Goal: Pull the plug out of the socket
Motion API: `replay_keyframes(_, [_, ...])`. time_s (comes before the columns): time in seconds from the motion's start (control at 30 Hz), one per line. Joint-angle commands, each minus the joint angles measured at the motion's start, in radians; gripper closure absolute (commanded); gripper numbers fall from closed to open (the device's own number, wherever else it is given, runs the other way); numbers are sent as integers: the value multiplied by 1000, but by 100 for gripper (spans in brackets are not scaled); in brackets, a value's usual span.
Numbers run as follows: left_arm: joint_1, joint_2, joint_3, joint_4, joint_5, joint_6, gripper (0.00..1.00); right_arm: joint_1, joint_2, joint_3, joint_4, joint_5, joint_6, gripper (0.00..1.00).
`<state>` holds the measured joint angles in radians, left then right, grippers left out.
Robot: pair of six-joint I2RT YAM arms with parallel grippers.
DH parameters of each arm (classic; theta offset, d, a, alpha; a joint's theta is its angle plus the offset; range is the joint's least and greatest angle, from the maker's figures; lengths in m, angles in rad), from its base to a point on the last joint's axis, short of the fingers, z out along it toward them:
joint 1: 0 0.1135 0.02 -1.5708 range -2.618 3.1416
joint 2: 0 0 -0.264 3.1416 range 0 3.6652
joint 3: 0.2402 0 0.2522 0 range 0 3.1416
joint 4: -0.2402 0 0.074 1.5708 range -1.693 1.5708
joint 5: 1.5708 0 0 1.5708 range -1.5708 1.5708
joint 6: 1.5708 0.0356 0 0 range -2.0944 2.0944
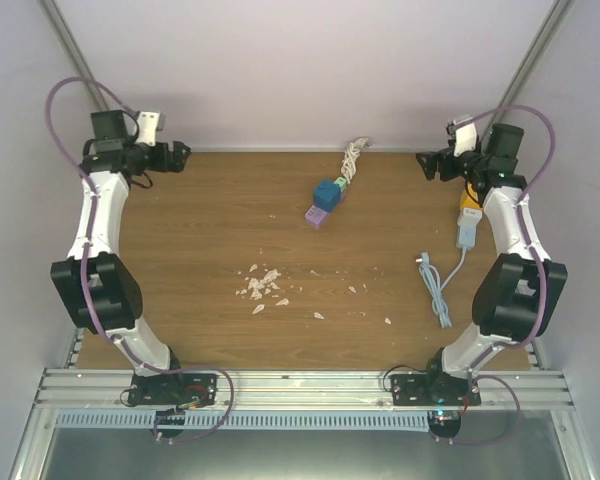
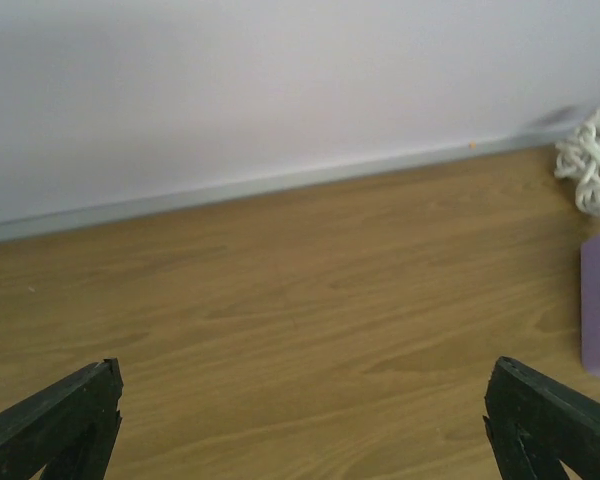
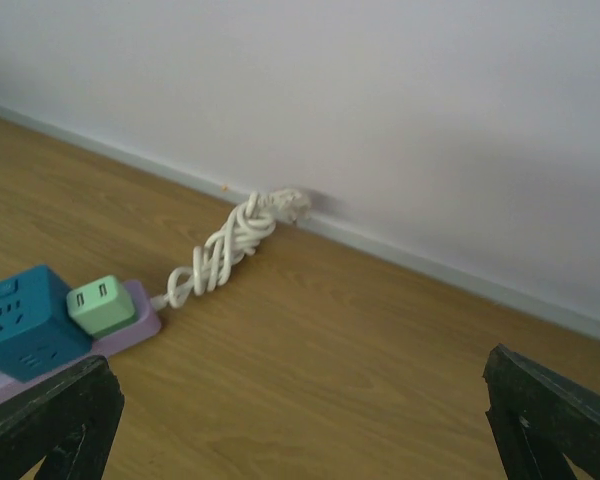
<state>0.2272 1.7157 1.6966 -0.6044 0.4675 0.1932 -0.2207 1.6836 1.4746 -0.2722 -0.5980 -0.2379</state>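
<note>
I saw the left pincer (image 1: 183, 155) hanging over the far left corner of the worktop (image 1: 210, 230). Its fingers (image 2: 65, 420) were spread wide, with nothing but bare wood between them. The right pincer (image 1: 427, 164) hung over the far right corner, and its fingers (image 3: 555, 410) were likewise released and empty. Both pointed inward along the far edge, facing each other.

Between them, close to the middle of the far edge and well apart from either pincer, lay a purple power strip (image 1: 321, 214). A blue block (image 1: 327, 193) with socket holes in its faces sat pushed into the top of the strip. Just beside it, on the side nearer the far edge, a small green plug (image 1: 341, 185) was seated in the strip as well. From that end a white cord (image 1: 354, 157), bundled into a knotted coil, ran up to the far edge against the wall.

Farther out, pale scraps (image 1: 263, 285) were scattered over the middle of the worktop toward the near edge. Near the right edge a loose grey-blue cable (image 1: 438, 290) curled across the wood and led up to a small white and orange gadget (image 1: 467, 228). The gadget was partly hidden by the right arm, so I could not tell what it was.
</note>
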Motion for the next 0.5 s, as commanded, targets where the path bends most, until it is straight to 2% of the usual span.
replay_keyframes(0.0, [-78, -37, -56, 14, -104, -22, 1, 39, -52, -59, -29, 59, -2, 0])
replay_keyframes(0.17, [-162, -44, -100, 4, -156, -13, 1, 85, -75, -122, -45, 101, 13, 0])
replay_keyframes(0.47, [-285, -51, -132, -8, -130, 19, 1, 194, -69, -178, -51, 180, 63, 0])
